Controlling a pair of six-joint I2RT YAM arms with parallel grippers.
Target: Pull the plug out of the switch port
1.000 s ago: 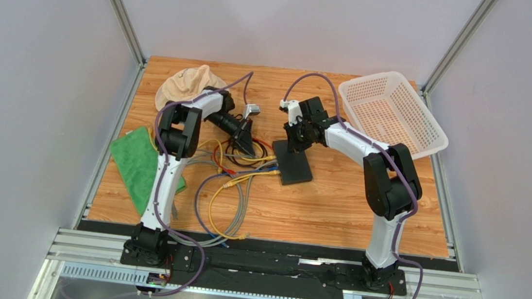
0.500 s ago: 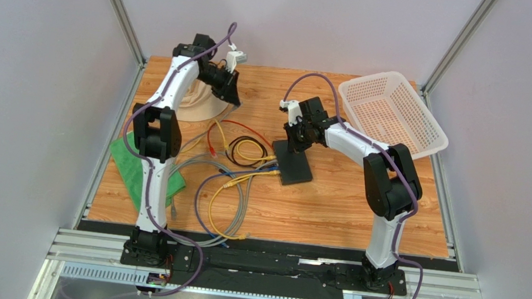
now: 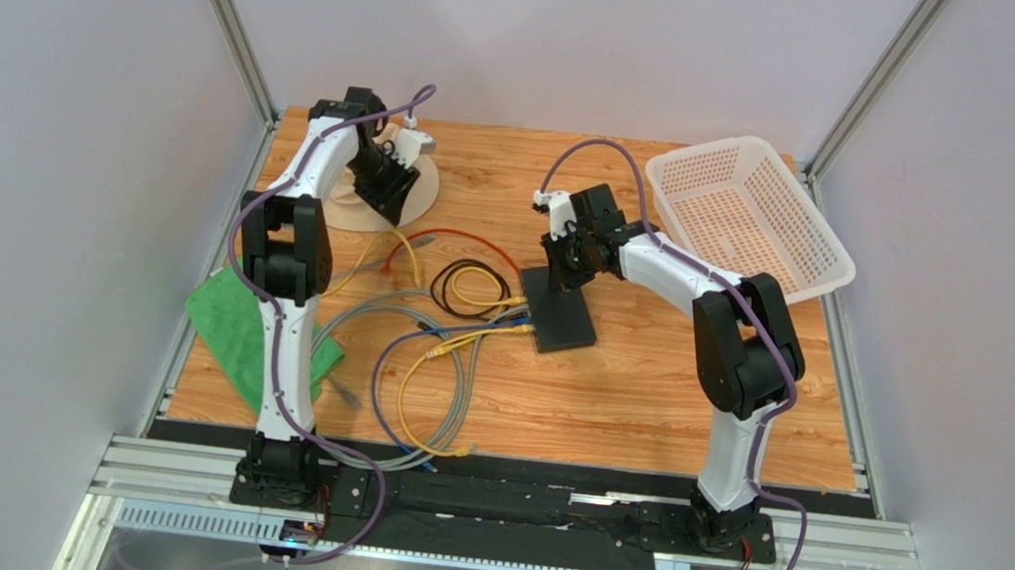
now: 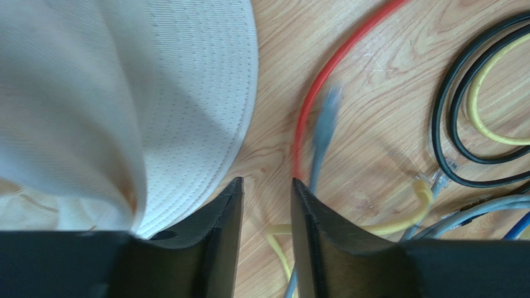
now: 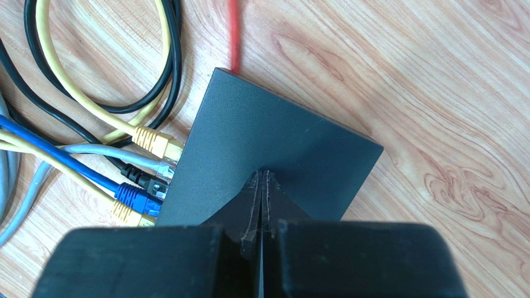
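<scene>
- The switch [image 5: 274, 149] lies flat in the middle of the table [image 5: 435, 81], with five cable plugs [image 5: 132, 195] seated along one edge.
- The right gripper [image 5: 262, 177] is clenched empty, its tips over the switch's top.
- The left gripper [image 4: 266, 181] has its jaws apart and grasps nothing, beside a cap [image 4: 124, 93].
- A blurred grey plug [image 4: 326, 115] shows just ahead of the left gripper.

A white basket [image 3: 754, 211] sits upper right, a green cloth [image 3: 233, 322] at left, and what looks like a pale cap [image 4: 186, 81] upper left.
</scene>
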